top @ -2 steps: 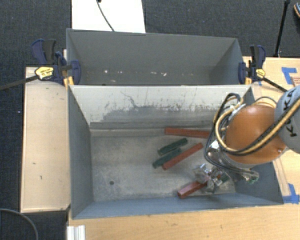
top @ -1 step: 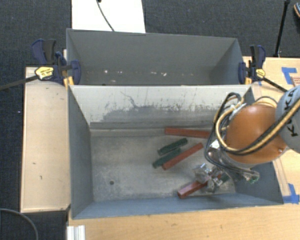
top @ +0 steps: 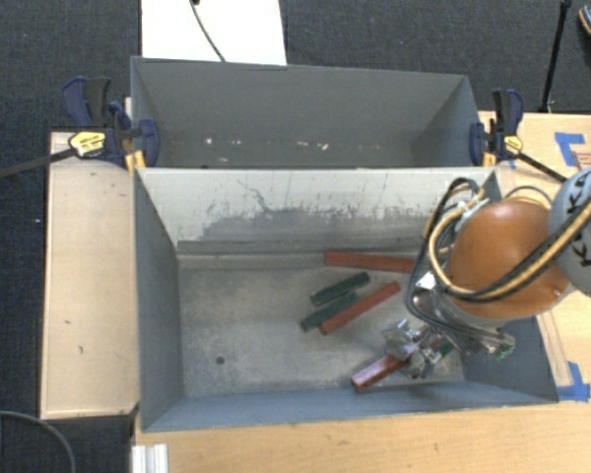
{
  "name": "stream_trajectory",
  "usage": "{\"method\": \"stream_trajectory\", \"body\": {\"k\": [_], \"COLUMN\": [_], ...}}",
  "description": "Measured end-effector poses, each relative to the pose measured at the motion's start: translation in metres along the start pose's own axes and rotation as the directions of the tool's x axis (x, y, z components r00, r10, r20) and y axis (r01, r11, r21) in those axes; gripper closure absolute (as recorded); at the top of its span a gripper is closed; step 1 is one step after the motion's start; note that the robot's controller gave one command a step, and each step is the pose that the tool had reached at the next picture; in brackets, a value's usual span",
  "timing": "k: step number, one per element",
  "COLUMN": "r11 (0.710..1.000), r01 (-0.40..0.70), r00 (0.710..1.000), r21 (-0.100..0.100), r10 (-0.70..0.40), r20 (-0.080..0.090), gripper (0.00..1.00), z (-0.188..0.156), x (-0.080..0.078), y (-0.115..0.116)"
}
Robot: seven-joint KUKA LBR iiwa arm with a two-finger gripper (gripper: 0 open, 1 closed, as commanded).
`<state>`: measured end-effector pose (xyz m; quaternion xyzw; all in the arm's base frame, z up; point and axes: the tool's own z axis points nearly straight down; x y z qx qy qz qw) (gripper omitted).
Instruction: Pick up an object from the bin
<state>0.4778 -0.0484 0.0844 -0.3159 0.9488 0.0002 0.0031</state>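
Note:
My gripper [top: 414,355] hangs low at the bin's front right, just under the orange wrist cover. A dark red bar [top: 377,371] lies on the bin floor with its right end at the fingertips. Whether the fingers are round it I cannot make out. Up and to the left lie another red bar [top: 360,307] and two dark green bars [top: 338,289], close together near the middle of the floor.
A long red bar [top: 367,260] lies along the foot of the bin's back wall. The arm and its cables cover the right end of the bin. The front wall runs just below the gripper.

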Motion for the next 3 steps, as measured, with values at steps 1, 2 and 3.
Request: {"method": "stream_trajectory", "body": {"k": [1,2,3], "r11": [1.0,1.0,1.0], "r01": [0.0,-0.002,-0.004], "r00": [1.0,1.0,1.0], "r21": [0.001,0.0,0.0], "r10": [0.0,0.002,0.004], "r20": [-0.001,-0.002,-0.002], "gripper": [1.0,1.0,1.0], "z": [-0.01,-0.018,-0.023], "x": [0.0,0.0,-0.001], "y": [0.0,0.0,0.0]}}
